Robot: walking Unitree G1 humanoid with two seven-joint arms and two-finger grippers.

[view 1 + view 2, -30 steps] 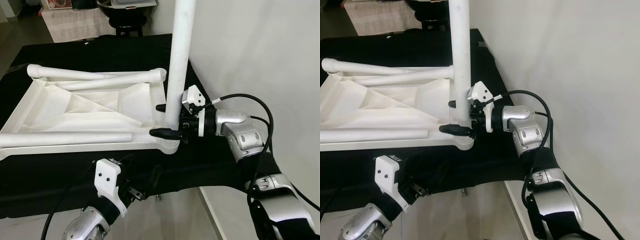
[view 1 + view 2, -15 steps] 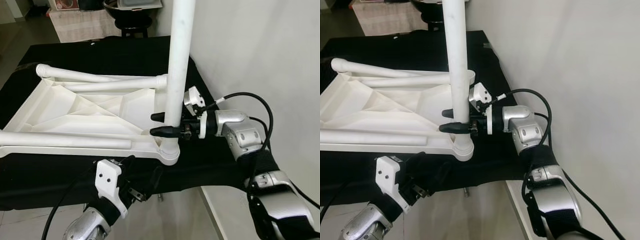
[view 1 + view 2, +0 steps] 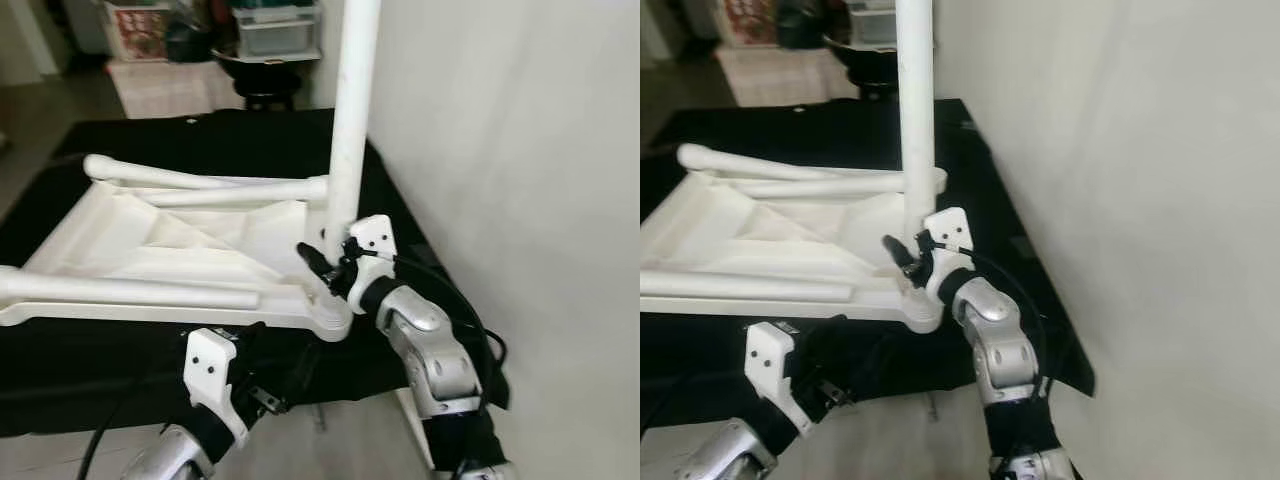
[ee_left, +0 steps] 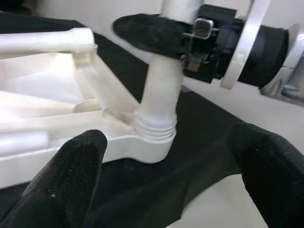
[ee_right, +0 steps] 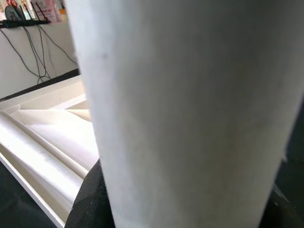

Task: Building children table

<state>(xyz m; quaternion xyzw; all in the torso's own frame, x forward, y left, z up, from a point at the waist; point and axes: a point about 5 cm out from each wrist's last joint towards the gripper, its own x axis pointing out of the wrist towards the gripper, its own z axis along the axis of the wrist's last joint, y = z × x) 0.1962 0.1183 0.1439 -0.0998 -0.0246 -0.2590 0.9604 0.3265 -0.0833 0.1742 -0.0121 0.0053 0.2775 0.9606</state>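
A white children's table top [image 3: 170,245] lies upside down on a black-covered table [image 3: 230,140]. One white leg [image 3: 347,120] stands upright in its near right corner socket [image 3: 335,318]. My right gripper [image 3: 322,262] is shut on this leg just above the socket; in the right wrist view the leg [image 5: 185,109] sits close between the black fingers [image 5: 88,202]. Three more legs lie flat, two along the far edge [image 3: 200,180] and one along the near edge [image 3: 130,292]. My left gripper [image 4: 166,175] hangs open below the table's front edge, facing the socket [image 4: 154,137] from a short distance.
A white wall [image 3: 520,150] runs close along the right side of the table. A black stool and storage boxes [image 3: 265,50] stand behind the far end. Pale floor [image 3: 340,440] lies below the front edge, where my arms are.
My right arm has swung from the right of the leg toward the front, wrist turning around the leg while still gripping it. The whole view has shifted with the camera.
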